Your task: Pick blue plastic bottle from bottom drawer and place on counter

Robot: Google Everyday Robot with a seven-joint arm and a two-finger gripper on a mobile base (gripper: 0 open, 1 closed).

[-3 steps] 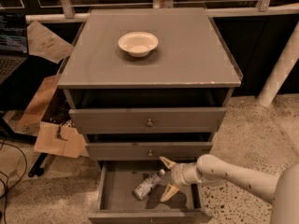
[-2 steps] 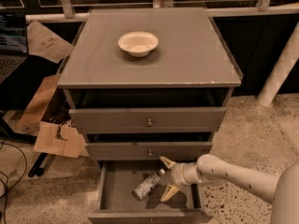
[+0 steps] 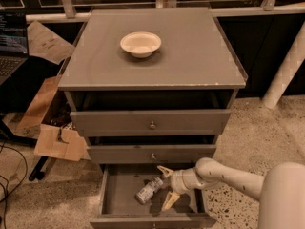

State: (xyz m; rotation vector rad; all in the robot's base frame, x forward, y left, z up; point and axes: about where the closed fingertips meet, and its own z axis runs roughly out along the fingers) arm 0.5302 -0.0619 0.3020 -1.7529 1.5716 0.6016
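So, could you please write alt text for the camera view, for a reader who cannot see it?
The open gripper reaches into the pulled-out bottom drawer, beside the blue plastic bottle lying there. A white bowl sits on the counter.

The gripper point(image 3: 163, 188), in the bottom drawer point(image 3: 119, 197), had two pale-yellow tapered fingers point(image 3: 170, 200); behind it ran a rounded white wrist point(image 3: 184, 180) and smooth off-white arm point(image 3: 228, 177).
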